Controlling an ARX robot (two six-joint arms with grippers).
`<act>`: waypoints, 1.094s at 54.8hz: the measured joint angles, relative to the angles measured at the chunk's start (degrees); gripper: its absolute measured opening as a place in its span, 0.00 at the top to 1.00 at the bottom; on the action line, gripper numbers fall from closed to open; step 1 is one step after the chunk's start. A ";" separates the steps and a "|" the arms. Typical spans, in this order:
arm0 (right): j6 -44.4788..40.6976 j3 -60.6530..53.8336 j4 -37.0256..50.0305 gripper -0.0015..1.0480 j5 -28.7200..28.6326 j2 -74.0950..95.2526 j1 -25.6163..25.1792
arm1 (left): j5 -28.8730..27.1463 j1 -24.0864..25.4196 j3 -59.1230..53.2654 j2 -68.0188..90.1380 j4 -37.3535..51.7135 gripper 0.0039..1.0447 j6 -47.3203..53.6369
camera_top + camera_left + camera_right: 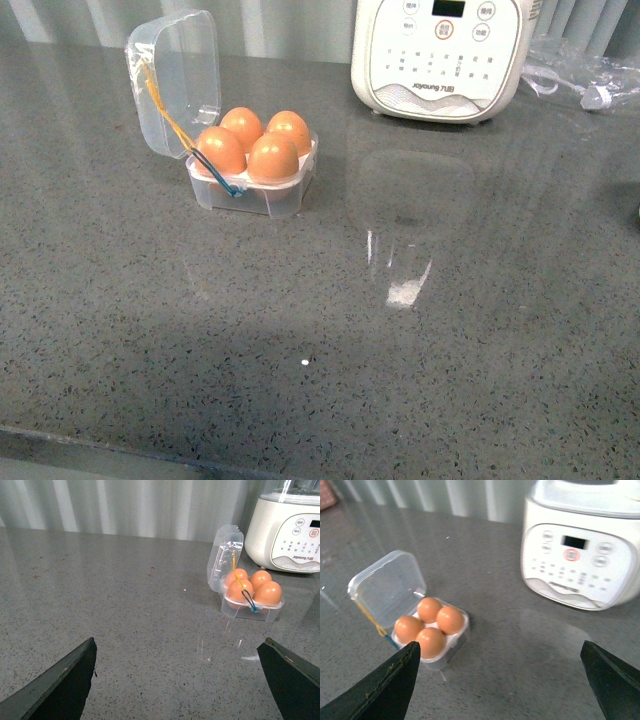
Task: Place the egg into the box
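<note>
Near a white appliance, four orange-brown eggs are filling the clear plastic box; my left tool and right tool are gaping, empty.

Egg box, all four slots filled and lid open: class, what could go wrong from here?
1. The lid stands open, so the eggs are exposed; a stray knock might crack one.
2. The bands run from the lid across an egg and could snag when the lid closes.
3. The box sits loose on the smooth counter; pushing the lid might slide or tip it.
</note>
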 joint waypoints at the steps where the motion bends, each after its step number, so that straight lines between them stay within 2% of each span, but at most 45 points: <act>1: 0.28 -0.63 0.00 0.07 0.22 -0.81 -0.50 | 0.00 0.00 0.00 0.00 0.00 0.06 0.00; 8: 0.52 -10.29 -2.19 0.07 3.67 -12.98 -9.64 | 0.00 0.00 0.00 0.00 0.00 0.06 0.00; 21: -2.89 -16.87 -6.14 0.07 2.73 -25.99 -23.67 | 0.00 0.00 0.00 0.00 0.00 0.06 0.00; 30: -5.86 -19.52 -9.57 0.07 -1.40 -35.21 -36.15 | 0.00 0.00 0.00 0.00 0.00 0.06 0.00; 33: -5.81 -22.40 -5.57 0.14 -8.50 -37.79 -39.08 | 0.00 0.00 0.00 0.00 0.00 0.06 0.00; 35: -5.84 -24.55 -3.83 0.21 -11.67 -40.00 -39.41 | 0.00 0.00 0.00 0.00 0.00 0.06 0.00; 40: -5.86 -27.63 -5.35 0.34 -12.00 -45.00 -37.75 | 0.00 0.00 0.00 0.00 0.00 0.06 0.00; 45: -5.86 -30.05 -9.33 0.53 -7.67 -51.74 -33.51 | -0.02 0.00 0.00 0.00 0.00 0.06 0.00; 54: -5.86 -34.38 -9.49 0.88 -2.95 -57.07 -28.35 | 0.00 0.00 0.00 0.00 0.00 0.06 0.00; 58: -5.86 -35.47 -9.51 0.97 -1.57 -57.90 -27.12 | 0.00 0.00 0.00 0.00 0.00 0.06 0.00; 60: -6.03 -36.02 -9.57 0.97 1.22 -58.49 -25.40 | 0.00 0.00 0.00 0.00 0.00 0.06 0.00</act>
